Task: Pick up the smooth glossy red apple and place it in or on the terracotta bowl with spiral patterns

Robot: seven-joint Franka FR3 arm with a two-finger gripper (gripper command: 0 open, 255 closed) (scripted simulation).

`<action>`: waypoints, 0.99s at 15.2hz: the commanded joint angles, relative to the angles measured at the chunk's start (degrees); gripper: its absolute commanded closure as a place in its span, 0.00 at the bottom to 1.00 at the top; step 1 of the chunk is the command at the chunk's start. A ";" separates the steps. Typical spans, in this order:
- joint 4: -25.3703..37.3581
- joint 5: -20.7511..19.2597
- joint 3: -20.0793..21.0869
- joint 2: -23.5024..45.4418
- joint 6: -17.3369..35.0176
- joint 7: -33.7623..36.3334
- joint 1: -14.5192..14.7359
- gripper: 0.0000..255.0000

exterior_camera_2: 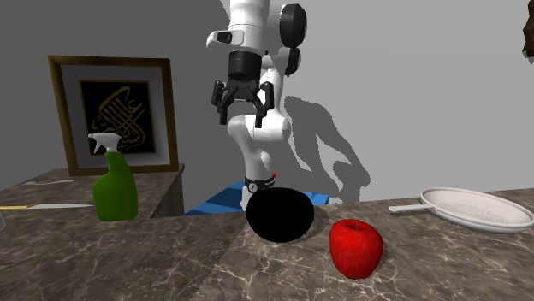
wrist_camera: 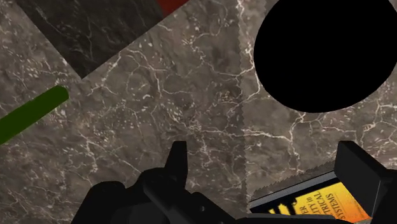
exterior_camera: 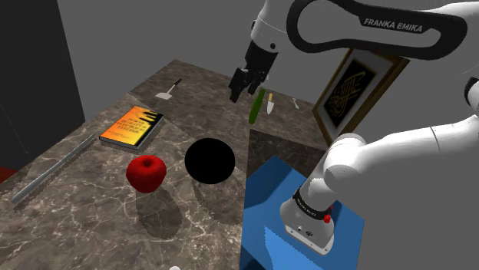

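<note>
gripper (exterior_camera: 246,93): fingers spread, nothing between them; above the table (exterior_camera: 92,207), at 1 o'clock of the bowl in shoulder view.
apple (exterior_camera: 146,172): red, on table, near bowl, at its 9 o'clock.
bowl (exterior_camera: 209,161): drawn solid black, on table.

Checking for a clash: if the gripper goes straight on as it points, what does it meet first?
Probably bare counter, between the book and the black bowl; depth is unclear, so the book's edge is possible.
</note>
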 commanded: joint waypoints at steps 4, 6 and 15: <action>0.31 3.08 5.75 4.93 5.33 6.25 1.60 0.00; 0.91 3.89 8.11 7.51 7.64 8.76 2.00 0.00; 7.07 3.14 19.27 22.03 17.47 21.33 1.73 0.00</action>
